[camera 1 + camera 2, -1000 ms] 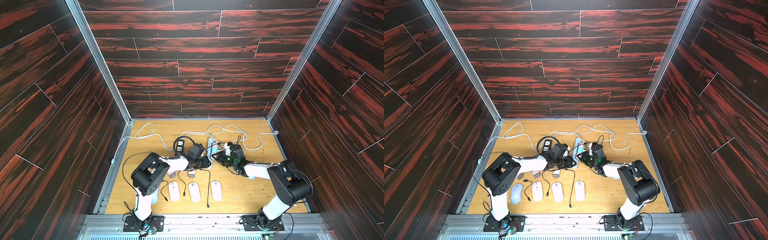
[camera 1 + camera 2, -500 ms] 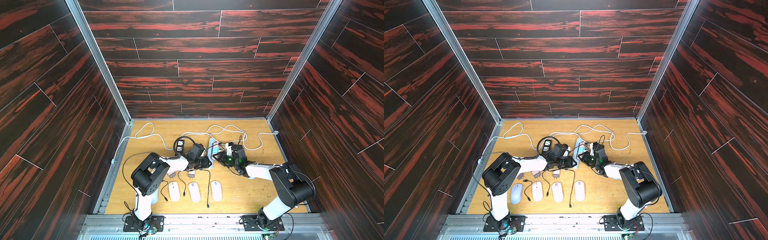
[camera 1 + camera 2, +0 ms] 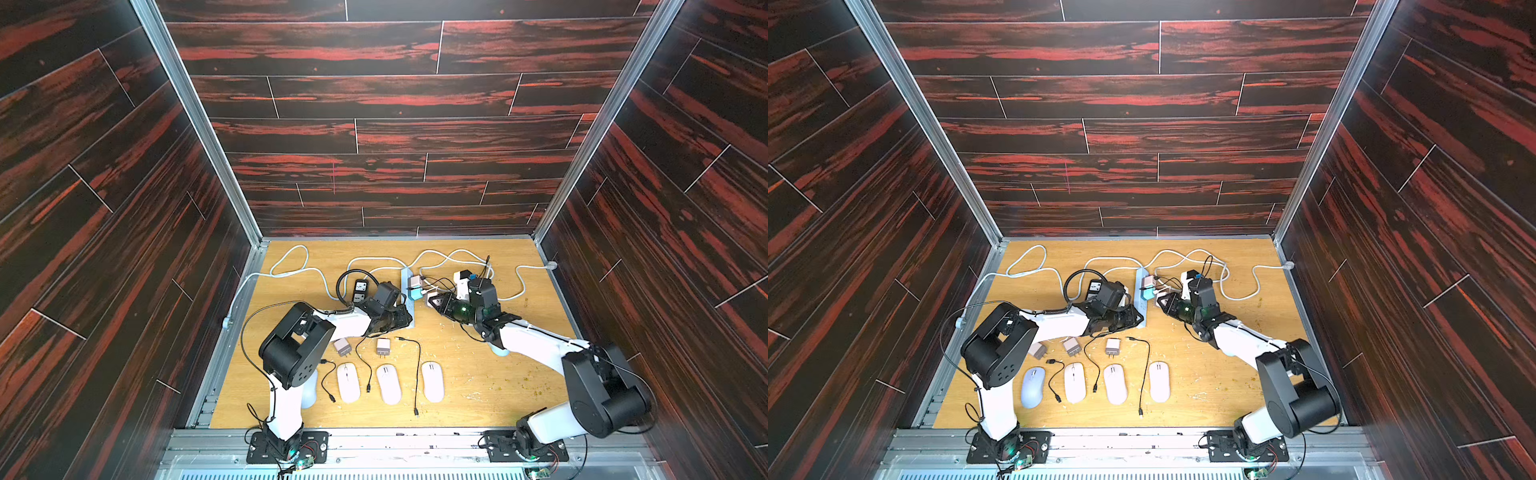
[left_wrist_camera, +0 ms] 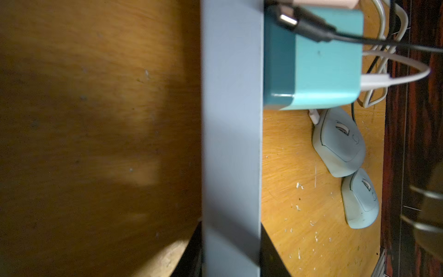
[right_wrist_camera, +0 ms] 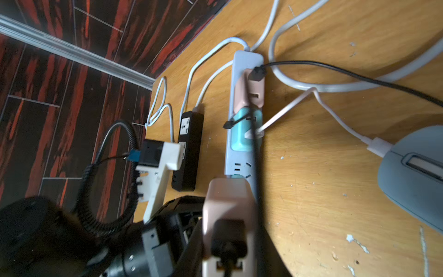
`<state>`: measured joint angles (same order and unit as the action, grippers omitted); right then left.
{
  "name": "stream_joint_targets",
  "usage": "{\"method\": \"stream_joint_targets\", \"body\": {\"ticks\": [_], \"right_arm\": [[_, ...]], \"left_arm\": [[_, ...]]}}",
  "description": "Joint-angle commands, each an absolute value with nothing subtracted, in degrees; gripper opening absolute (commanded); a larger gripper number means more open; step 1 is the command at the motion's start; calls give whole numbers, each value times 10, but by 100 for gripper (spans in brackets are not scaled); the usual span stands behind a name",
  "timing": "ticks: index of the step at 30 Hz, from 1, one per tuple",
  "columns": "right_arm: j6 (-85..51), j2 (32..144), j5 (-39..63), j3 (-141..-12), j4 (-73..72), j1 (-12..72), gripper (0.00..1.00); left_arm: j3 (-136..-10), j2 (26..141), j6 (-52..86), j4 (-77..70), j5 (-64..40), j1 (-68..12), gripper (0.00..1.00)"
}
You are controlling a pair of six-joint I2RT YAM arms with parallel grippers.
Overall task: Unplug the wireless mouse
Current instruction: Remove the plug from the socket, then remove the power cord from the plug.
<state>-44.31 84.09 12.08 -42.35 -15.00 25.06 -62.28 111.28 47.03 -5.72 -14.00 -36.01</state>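
1. Left end effector [image 3: 405, 321] is clamped across the near end of the pale blue power strip [image 4: 231, 120]. The left wrist view shows one black finger [image 4: 189, 254] on each side of the strip.
2. Right end effector [image 3: 435, 300] pinches a pink charger [image 5: 227, 206] with a black plug [image 5: 229, 242] seated in its face. The charger sits just beside the strip's bare sockets, and whether its prongs are clear of them cannot be told.
3. Pictured in the right wrist view, the wireless mouse [image 5: 412, 177], grey-blue, lies on the desk [image 3: 478, 382] on the right arm's side of the strip.
4. A white cable [image 5: 335, 112] is plugged into the mouse's front and runs back to a teal charger [image 4: 323, 64] seated in the strip.
5. A second pale mouse [image 4: 360, 199] lies just beside the first, seen from the left wrist.
6. Next to the teal charger, toward the strip's far end, a second pink adapter [image 5: 250, 93] is plugged in and carries a black lead.
7. A black power strip [image 3: 359, 289] lies beside the left arm's wrist.
8. Along the near edge, three white mice [image 3: 388, 384] lie in a row with loose black cables [image 3: 417, 374] between them.
9. Two loose adapters [image 3: 382, 346] lie just behind the row, and a bluish mouse [image 3: 1032, 386] rests by the left arm's base.
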Motion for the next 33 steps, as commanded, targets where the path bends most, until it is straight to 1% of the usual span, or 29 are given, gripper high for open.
{"method": "stream_joint_targets", "body": {"ticks": [1,4,7,8,10,12,14,15,19,25,29,30,33], "right_arm": [[-394,791,92,-423,-86,252,0],[-355,753,79,-435,-36,252,0],[-315,719,89,-452,5,252,0],[-306,708,86,-458,21,252,0],[-297,683,51,-469,58,253,0],[-295,657,10,-476,87,252,0],[-289,632,-11,-482,105,252,0],[-287,623,-16,-485,113,252,0],[-282,604,-10,-498,132,251,0],[-282,599,74,-524,145,245,0],[-292,601,126,-544,142,238,0],[-290,601,143,-549,141,237,0],[-281,609,195,-567,141,237,0]], "left_arm": [[-614,1130,474,-10,-99,-352,4],[-604,1118,468,-40,-115,-352,26],[-599,1101,451,-62,-136,-352,44],[-597,1093,445,-66,-141,-352,49],[-596,1073,425,-69,-148,-351,58],[-594,1049,404,-65,-148,-351,65],[-595,1021,383,-53,-140,-352,70],[-597,1008,371,-43,-134,-351,75],[-613,947,319,1,-110,-351,83],[-647,863,210,61,-67,-358,100],[-656,812,144,60,-38,-364,100],[-648,801,129,42,-35,-365,100],[-583,752,54,-75,-30,-375,100]]}}
